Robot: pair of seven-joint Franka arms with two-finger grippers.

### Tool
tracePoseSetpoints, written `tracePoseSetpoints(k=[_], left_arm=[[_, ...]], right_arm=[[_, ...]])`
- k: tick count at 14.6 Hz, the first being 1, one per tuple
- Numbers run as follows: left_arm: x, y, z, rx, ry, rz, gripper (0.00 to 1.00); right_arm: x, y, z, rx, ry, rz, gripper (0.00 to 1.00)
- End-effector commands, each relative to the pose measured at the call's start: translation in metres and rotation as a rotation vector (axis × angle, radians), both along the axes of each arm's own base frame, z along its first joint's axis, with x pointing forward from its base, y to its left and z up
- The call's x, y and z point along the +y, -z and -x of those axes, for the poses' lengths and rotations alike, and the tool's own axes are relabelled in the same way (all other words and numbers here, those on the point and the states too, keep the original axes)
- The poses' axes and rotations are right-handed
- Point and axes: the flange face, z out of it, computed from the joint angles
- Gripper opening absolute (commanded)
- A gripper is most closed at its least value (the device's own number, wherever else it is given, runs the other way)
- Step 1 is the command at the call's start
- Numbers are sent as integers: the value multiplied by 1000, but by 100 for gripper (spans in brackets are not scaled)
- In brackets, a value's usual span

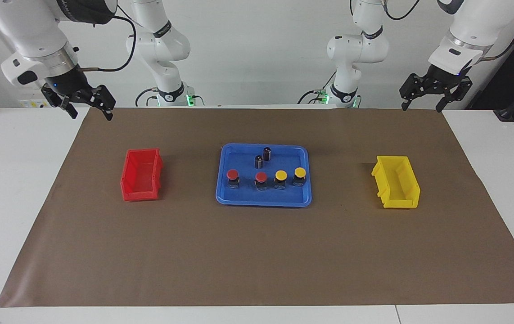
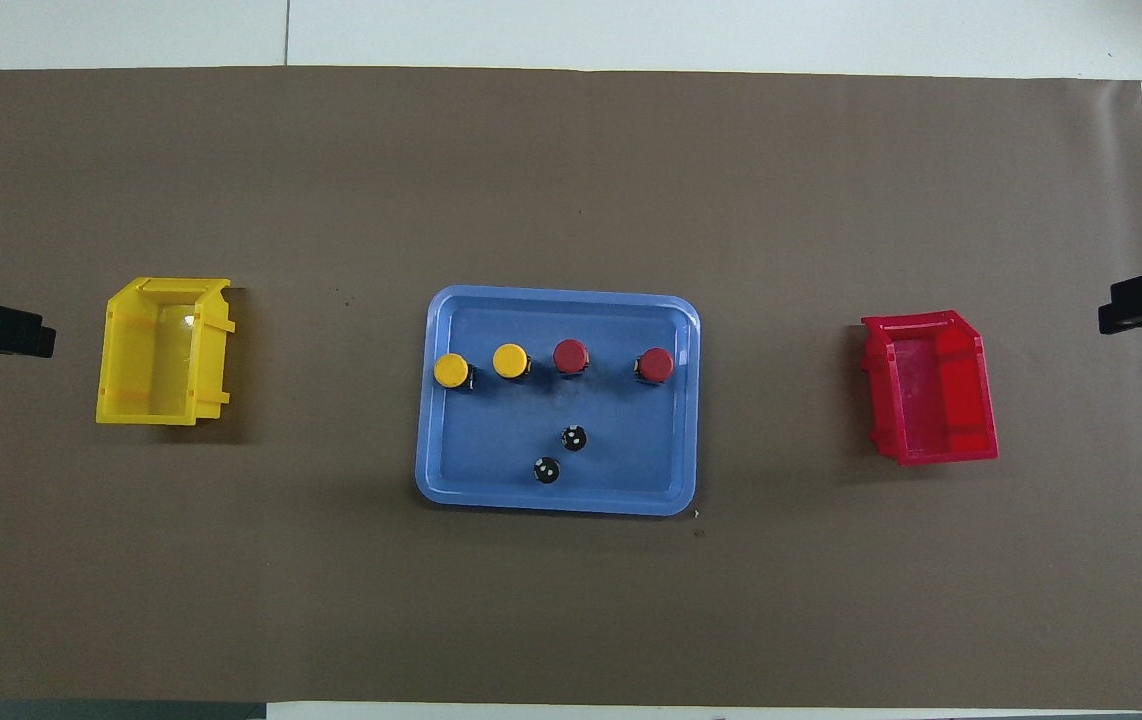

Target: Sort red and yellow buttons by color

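Two red buttons [image 1: 232,174] [image 1: 261,177] and two yellow buttons [image 1: 281,175] [image 1: 300,172] stand in a row in a blue tray [image 1: 263,202] at mid-table. The reds are toward the right arm's end and the yellows toward the left arm's end. In the overhead view the reds [image 2: 655,364] [image 2: 570,354] and yellows [image 2: 510,360] [image 2: 451,370] show in the tray [image 2: 556,505]. My right gripper [image 1: 91,112] is open and empty, raised over the middle of the mat's short edge on its side. My left gripper [image 1: 421,107] is open and empty over the middle of the opposite edge. Both arms wait.
Two dark capless cylinders [image 1: 267,153] [image 1: 259,161] stand in the tray, nearer to the robots than the buttons. A red bin [image 1: 142,175] sits on the brown mat toward the right arm's end. A yellow bin [image 1: 396,182] sits toward the left arm's end.
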Motion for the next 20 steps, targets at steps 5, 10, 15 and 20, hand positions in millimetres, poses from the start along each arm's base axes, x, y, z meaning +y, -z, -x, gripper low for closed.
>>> tracePoseSetpoints(k=[5,10,15,20], left_arm=[[4,-2,8,5,0,13,100],[4,-2,8,5,0,13,100],[4,-2,8,5,0,13,100],[4,-2,8,5,0,13,100]], right_arm=[[-3,-3,6,1,-21,-7,100],[34,-15,-7,-27,-78,-36,100],[189,13,-39,-22,-6,-26,100],[306,130,-51,-106,32,-55,100]])
